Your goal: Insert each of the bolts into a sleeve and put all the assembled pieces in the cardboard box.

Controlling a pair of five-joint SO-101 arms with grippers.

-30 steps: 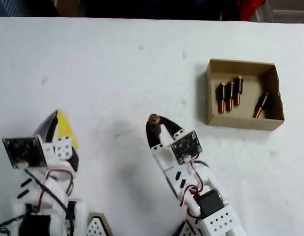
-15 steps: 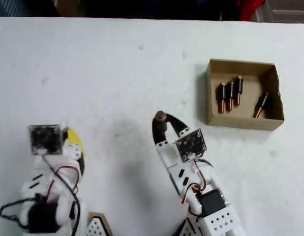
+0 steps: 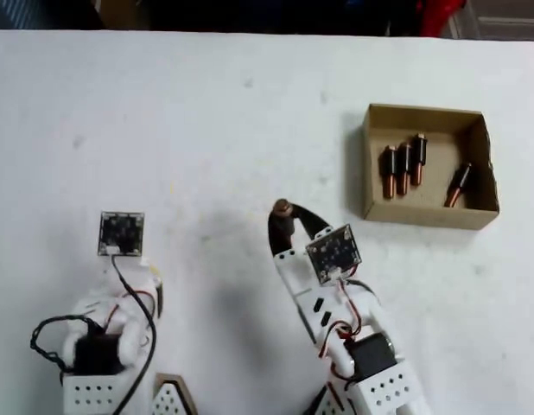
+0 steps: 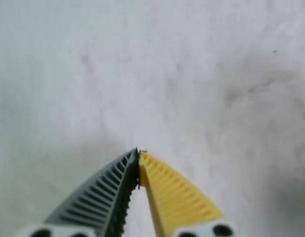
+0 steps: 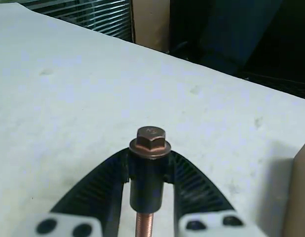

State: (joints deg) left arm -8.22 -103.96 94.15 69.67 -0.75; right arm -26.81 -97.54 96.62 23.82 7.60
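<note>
My right gripper (image 3: 289, 226) (image 5: 147, 170) is shut on an assembled piece (image 5: 148, 168), a copper bolt pushed through a black sleeve, held upright with the bolt head (image 3: 282, 207) on top. It hangs over the table left of the cardboard box (image 3: 422, 214). Several assembled pieces (image 3: 403, 166) lie inside the box. My left gripper (image 4: 138, 160), with one grey and one yellow finger, is shut on nothing and points down at bare table near the front left; from above its camera board (image 3: 122, 233) covers it.
The white table (image 3: 206, 130) stretches open behind both arms. The box's edge (image 5: 298, 197) shows close beside the right gripper. Dark furniture and a red object (image 3: 440, 15) stand beyond the far table edge.
The left arm swung right and drew back, tipping its gripper downward so the yellow finger dropped out of sight under the camera. The right gripper shifted slightly right with the piece.
</note>
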